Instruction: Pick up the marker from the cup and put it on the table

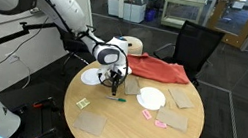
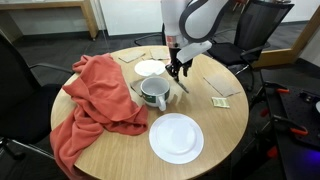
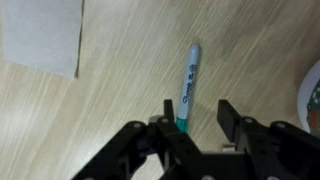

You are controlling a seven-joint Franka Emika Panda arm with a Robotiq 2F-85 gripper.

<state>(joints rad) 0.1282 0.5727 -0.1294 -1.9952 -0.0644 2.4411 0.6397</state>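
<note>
— Judging by the wrist view, is the marker [image 3: 188,85] out of the cup [image 2: 156,99] yet?
— Looks so. It lies flat on the table [image 3: 110,90], with its teal end below the gap between the fingers [image 3: 228,112] and its barrel running out ahead of the tips. The cup stands off to one side of the gripper [image 3: 197,112], near but apart.
— And the grip?
— The fingers are spread, and neither pad seems to press the barrel. The teal end sits much closer to one finger than to its partner. It may be touching; it's too dark to say.
— So what could spoil it?
— Going back down, I'd say. If the gripper comes down again with any sideways drift, that near finger could catch the end and flick the marker. It is round and the top is smooth, so a nudge may roll it well away from the fingers.
— Anything else?
— If a pad then clings to the teal end, that end might lift a little and drop
</note>
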